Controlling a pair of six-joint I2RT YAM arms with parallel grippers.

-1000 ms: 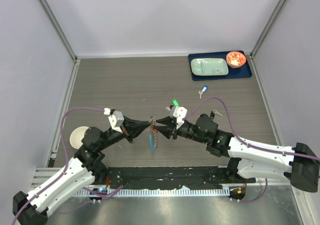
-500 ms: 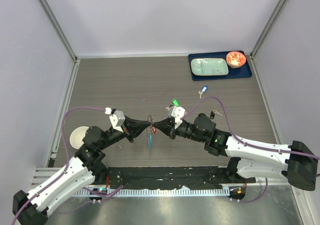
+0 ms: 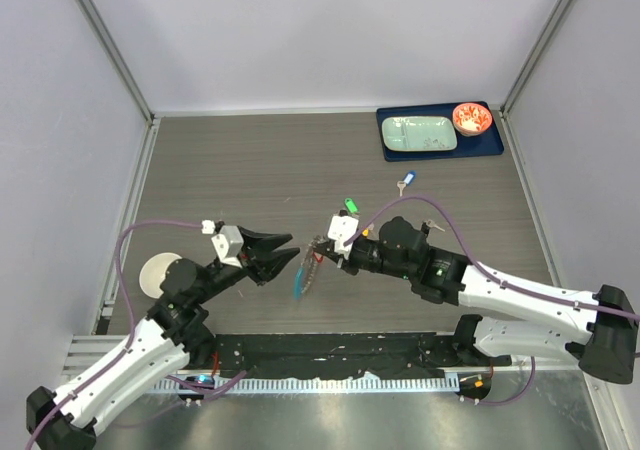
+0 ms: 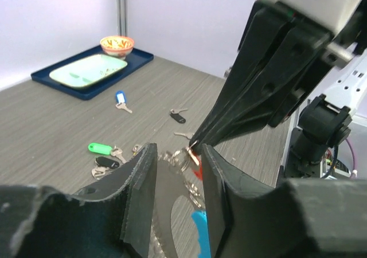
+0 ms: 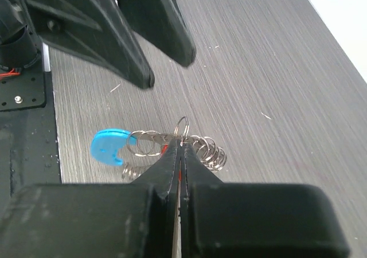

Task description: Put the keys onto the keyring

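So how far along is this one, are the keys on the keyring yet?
Partly, at best. Done: a red piece seems to hang on the keyring. In hand: the right pincer is shut on the keyring; the left pincer is open beside it, empty. Left: the green-tagged key, blue-tagged key and black-headed key lie loose on the table.

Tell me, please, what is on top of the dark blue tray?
A pale green rectangular plate and a small orange bowl sit on the tray. The tray floor beneath them is hidden.
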